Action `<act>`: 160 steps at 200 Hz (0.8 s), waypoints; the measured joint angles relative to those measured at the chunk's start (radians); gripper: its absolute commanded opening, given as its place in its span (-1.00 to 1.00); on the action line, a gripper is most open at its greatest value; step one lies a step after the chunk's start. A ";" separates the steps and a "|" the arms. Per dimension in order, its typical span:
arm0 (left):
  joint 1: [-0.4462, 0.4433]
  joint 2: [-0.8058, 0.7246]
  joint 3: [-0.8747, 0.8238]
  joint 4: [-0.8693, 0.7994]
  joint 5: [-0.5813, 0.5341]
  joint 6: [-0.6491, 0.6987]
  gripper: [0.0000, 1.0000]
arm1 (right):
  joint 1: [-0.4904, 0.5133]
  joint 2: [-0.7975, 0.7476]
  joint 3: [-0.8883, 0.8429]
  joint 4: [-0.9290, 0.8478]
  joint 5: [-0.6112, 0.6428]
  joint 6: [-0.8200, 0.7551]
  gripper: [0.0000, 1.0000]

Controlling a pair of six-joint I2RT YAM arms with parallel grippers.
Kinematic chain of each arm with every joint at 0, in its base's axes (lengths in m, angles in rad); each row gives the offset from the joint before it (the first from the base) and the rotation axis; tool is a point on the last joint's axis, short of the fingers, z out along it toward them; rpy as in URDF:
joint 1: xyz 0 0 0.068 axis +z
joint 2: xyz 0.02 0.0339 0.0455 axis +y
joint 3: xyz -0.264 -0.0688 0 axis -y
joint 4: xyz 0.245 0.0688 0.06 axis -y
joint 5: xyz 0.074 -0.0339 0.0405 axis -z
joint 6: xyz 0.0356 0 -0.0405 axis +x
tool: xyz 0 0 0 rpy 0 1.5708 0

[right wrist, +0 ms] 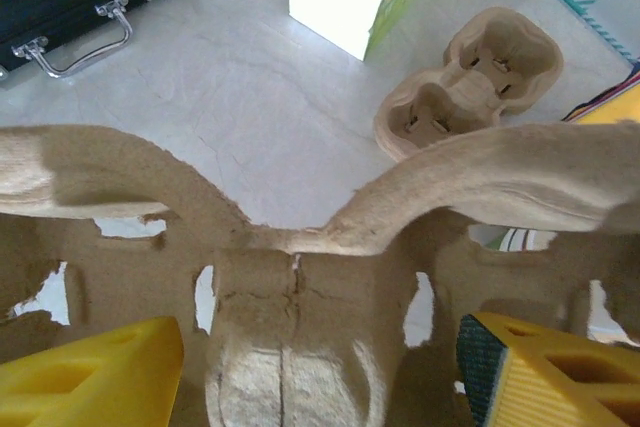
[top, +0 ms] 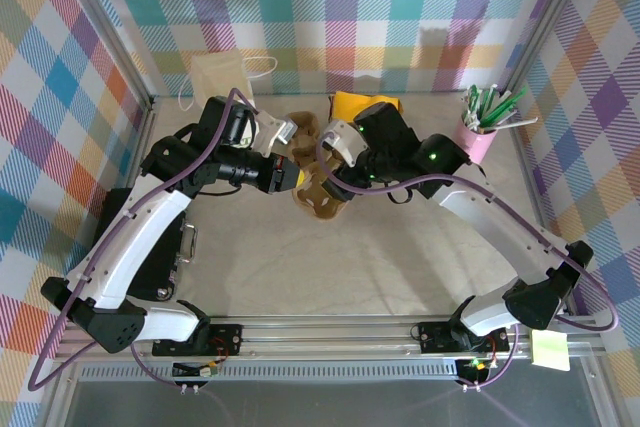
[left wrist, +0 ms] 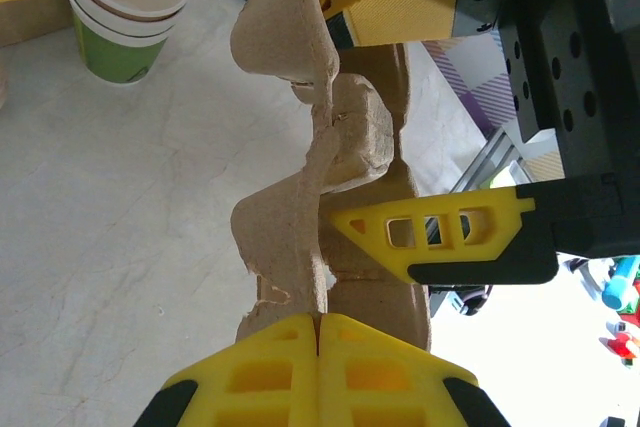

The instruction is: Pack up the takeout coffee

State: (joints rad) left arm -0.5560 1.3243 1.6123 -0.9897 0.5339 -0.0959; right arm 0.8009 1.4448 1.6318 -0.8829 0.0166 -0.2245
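1. Pulp cup tray (left wrist: 290,197): held off the table (left wrist: 120,247) between the two arms, standing on edge in the left wrist view. All sockets that can be seen are empty.

2. Left gripper (left wrist: 318,332): fingers shut together, pinching the thin rim of the tray at the six o'clock end in the left wrist view.

3. Right gripper (right wrist: 320,332): jaws set wide apart, one to each side of the tray's middle section. It cannot be told whether the pads press on the pulp, so no grip is recorded.

4. Takeout coffee cup (left wrist: 125,12): stood upright on the table at about eleven o'clock from the tray in the left wrist view, apart from the tray and from both grippers. White above, green below. Several rims are seen, so it appears to be nested with others.

5. Second pulp tray (right wrist: 470,77): lying flat on the table at about one o'clock in the right wrist view, empty.

6. Paper bag (top: 220,77): lying at about eleven o'clock from the held tray in the top view, judged to be the likely packing bag. Its contents cannot be seen.

7. Pen holder (top: 478,142): pink, between two and three o'clock from the tray; not part of the task.

8. Progress, as judged: early. The tray is being handled, but the cup is not yet seated in it or bagged.
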 measured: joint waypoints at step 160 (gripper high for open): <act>0.140 0.044 0.176 -0.002 -0.302 -0.114 0.31 | -0.009 -0.041 -0.124 0.025 0.006 0.026 -0.31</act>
State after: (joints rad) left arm -0.4160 1.3682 1.7882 -0.9920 0.2321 -0.2096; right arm 0.7918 1.4040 1.5078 -0.8577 0.0231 -0.1986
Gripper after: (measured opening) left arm 0.633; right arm 0.351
